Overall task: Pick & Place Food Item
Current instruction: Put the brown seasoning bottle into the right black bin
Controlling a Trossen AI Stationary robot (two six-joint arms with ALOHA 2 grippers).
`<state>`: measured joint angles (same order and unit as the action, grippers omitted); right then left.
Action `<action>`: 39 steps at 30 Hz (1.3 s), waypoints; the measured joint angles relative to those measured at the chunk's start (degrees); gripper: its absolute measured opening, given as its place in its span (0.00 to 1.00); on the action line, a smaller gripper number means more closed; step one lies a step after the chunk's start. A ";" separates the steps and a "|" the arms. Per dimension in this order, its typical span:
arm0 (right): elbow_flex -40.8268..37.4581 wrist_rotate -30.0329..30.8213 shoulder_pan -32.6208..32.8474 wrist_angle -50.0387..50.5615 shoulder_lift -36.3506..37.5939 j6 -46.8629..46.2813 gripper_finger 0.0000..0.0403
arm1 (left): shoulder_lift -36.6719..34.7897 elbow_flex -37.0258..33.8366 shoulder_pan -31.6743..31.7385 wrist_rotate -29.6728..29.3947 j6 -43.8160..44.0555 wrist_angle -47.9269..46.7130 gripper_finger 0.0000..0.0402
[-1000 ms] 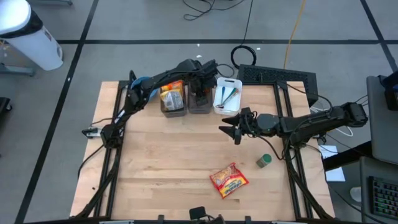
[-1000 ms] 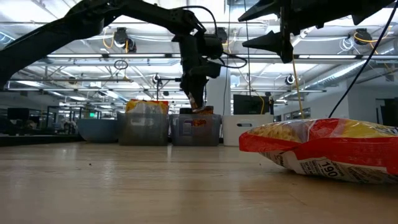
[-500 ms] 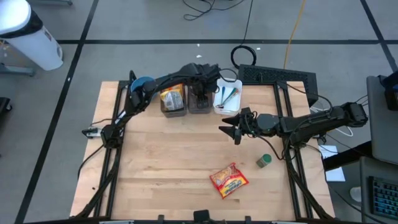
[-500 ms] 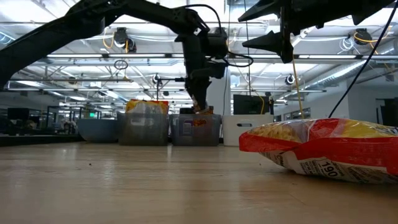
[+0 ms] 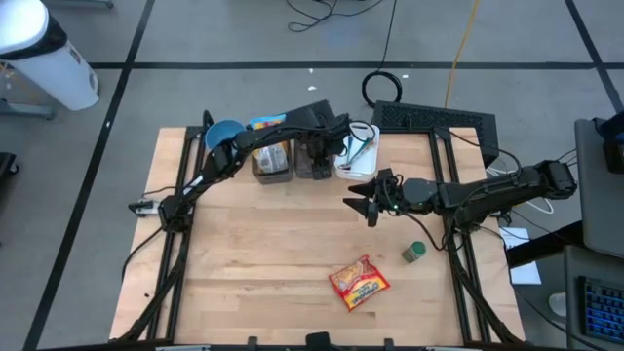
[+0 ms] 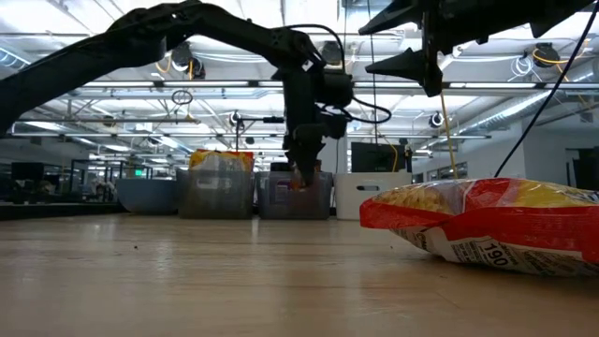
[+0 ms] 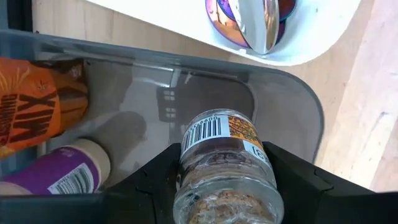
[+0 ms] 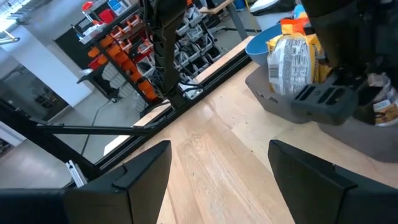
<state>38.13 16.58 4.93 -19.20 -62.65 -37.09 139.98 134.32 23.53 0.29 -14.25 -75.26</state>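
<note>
Wooden desk (image 5: 263, 253), bins lined along its far edge. The left gripper (image 7: 224, 186) hangs over the middle grey bin (image 7: 292, 106), fingers (image 7: 155, 180) clamped on a glass spice jar (image 7: 225, 163), label up, poised above the free space beside the orange packet (image 7: 43, 112) and purple-labelled bottle (image 7: 65, 177). The right gripper (image 5: 363, 203) waits mid-desk toward the right edge, fingers spread, holding nothing. A red snack bag (image 5: 359, 283) and small green jar (image 5: 414, 253) sit nearer the front edge, presumably next.

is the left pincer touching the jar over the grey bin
Touching. The left wrist view shows the left pincer closed on the jar, both fingers against its sides, above the grey bin.
</note>
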 joint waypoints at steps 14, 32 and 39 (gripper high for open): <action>0.00 -0.07 0.02 0.96 -0.02 -0.82 0.65 | 3.22 0.03 1.14 3.57 4.24 3.01 0.50; 0.00 0.01 0.00 1.33 -0.02 -0.64 0.65 | 3.78 0.04 1.16 -0.37 3.82 2.45 0.58; 0.00 0.04 0.00 1.31 -0.01 -0.64 0.65 | 3.76 0.04 1.16 -0.33 2.77 2.26 0.61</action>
<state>38.13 16.62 4.93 -17.88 -62.67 -37.74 143.74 134.37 24.69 -0.04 -11.49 -72.99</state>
